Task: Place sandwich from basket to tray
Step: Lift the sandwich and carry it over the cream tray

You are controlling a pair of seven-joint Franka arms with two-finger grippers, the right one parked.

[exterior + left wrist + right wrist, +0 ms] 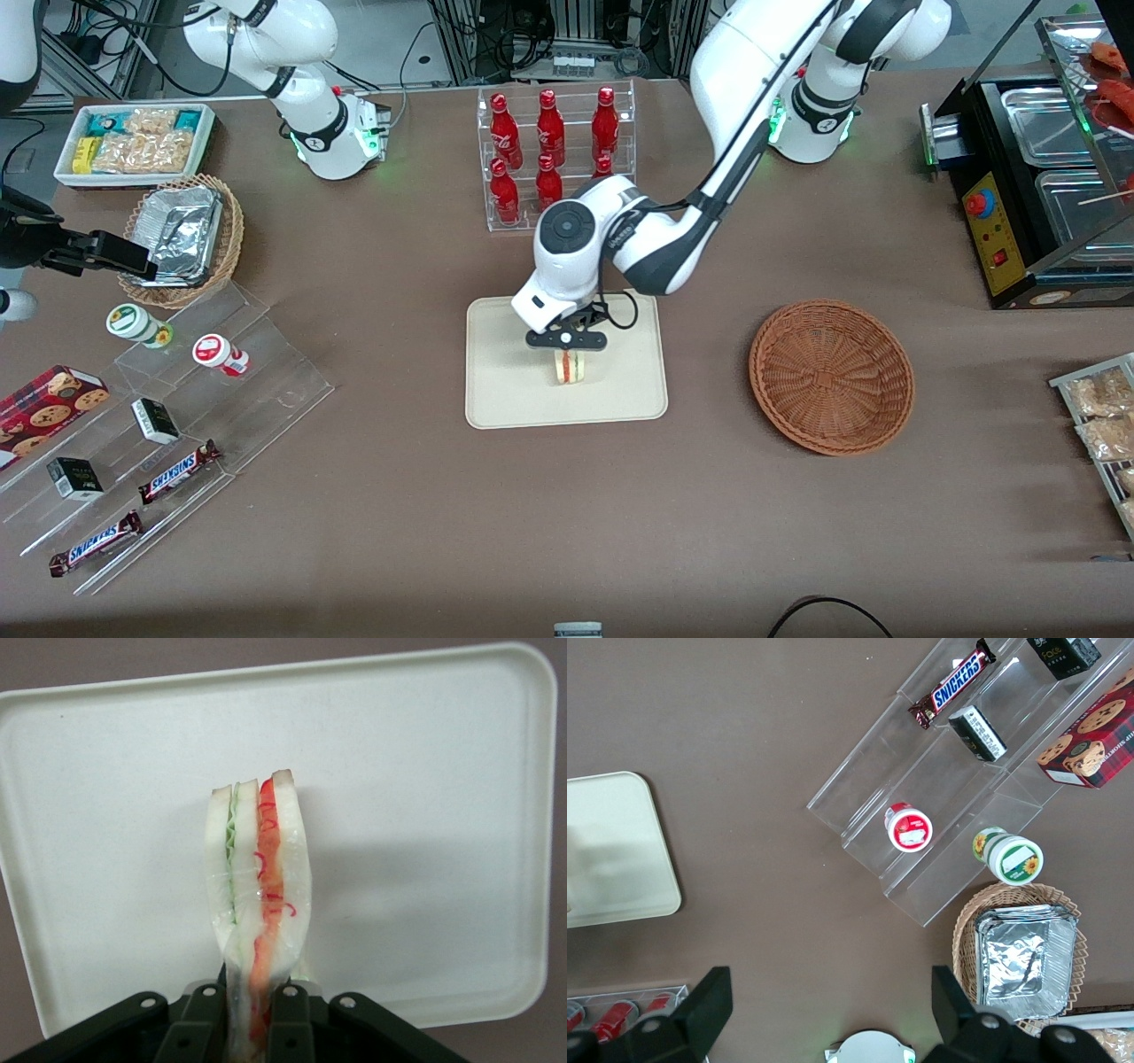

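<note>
The landmark is the tray (514, 390), a cream rectangular tray lying flat on the brown worktop (399, 496).

Gripper: The gripper (568, 348) hangs above the tray, over its middle. Its fingers (291, 1020) are clamped on the sandwich (570, 367), one finger on each outer bread face.

Sandwich relative to the fingers: In the left wrist view the sandwich (260, 895) stands on edge, gripped at one end between the two fingers. The rest of the wedge extends out from the fingertips over the tray (425, 815) surface. The green layer lies against one bread slice and the orange-red layer against the other, both running lengthwise away from the fingers. The bread is pinched narrower at the gripped end and wider farther out. Whether its lower edge touches the tray surface cannot be told.

Basket: The basket (831, 376) sits on the worktop beside the tray, toward the working arm's end, well apart from it. No item is visible in it.

Other items: A clear rack of red bottles (554, 151) stands farther from the front camera than the tray.
</note>
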